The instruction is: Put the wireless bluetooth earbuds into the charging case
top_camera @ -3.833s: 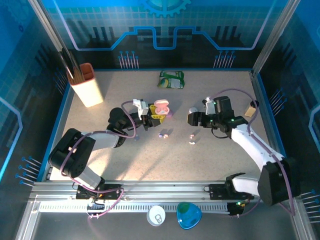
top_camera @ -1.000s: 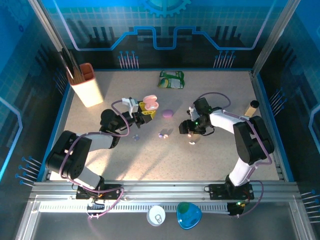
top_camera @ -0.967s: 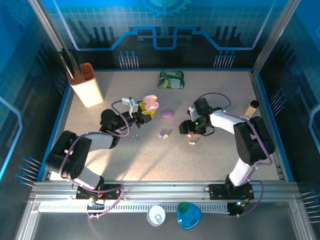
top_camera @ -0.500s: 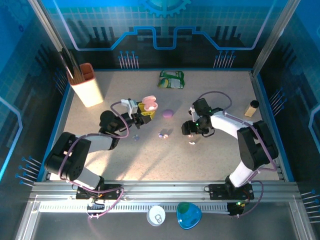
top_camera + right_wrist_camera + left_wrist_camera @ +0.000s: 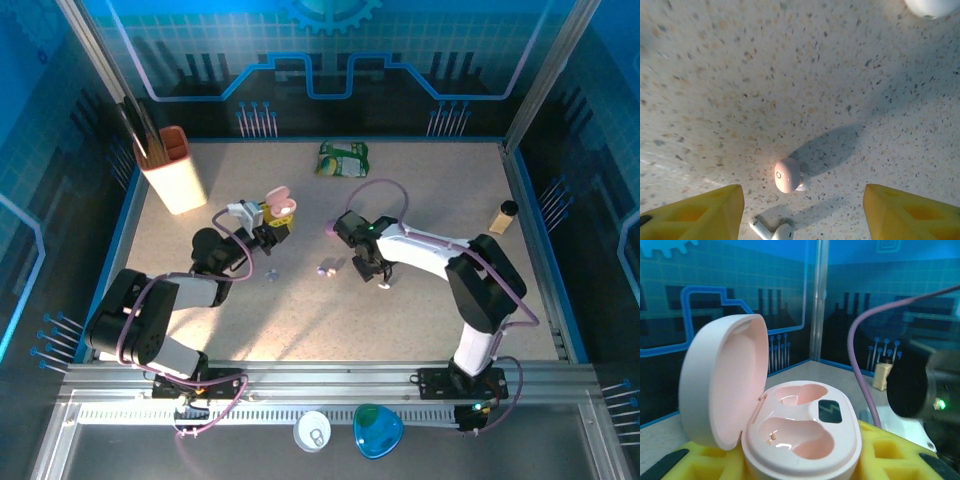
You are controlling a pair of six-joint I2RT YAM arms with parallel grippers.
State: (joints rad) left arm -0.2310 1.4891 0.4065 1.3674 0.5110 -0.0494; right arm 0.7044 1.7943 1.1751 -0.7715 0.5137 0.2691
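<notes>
Looking over the speckled table (image 5: 420, 330), you've got the left gripper (image 5: 272, 228) left of centre in the overhead view. It's clamped on the pink charging case (image 5: 800, 432), whose lid is flipped open toward the upper left of the wrist view. Your right gripper (image 5: 805, 212) sits near centre, yellow fingers (image 5: 705, 210) spread apart close over the table. A pinkish earbud (image 5: 788, 175) lies between them, with a white earbud (image 5: 771, 231) just below at the bottom edge. A lilac earbud (image 5: 323, 270) lies between the two grippers.
</notes>
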